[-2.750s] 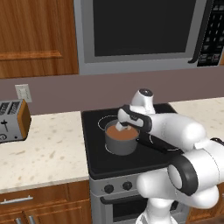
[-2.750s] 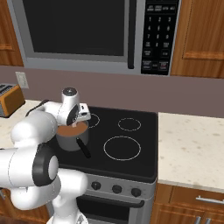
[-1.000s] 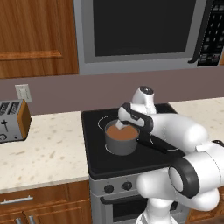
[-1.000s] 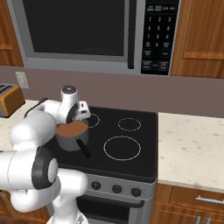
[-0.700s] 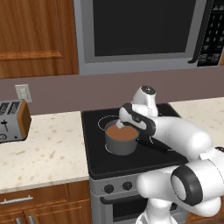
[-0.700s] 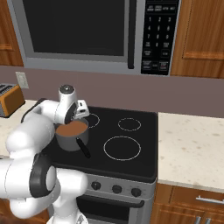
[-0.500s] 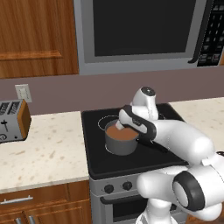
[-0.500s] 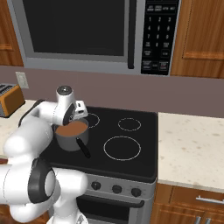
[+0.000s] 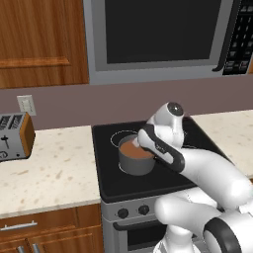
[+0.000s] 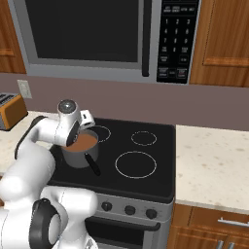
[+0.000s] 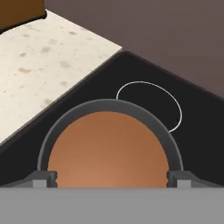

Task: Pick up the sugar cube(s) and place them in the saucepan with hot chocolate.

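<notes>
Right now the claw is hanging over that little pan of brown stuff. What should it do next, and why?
Probably lift straight up and back off. The claw hovers over the saucepan, its fingertips wide apart with nothing between them, and the hot chocolate lies smooth below. I see no sugar cube on the stove or counter, so whether any remain to fetch, I cannot tell.

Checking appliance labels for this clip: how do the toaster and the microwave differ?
The toaster sits low on the countertop, left of the stove; the microwave is mounted above the stove. The toaster is small with an orange-brown side; the microwave is large with a dark door. Both have grey metal housings.
</notes>
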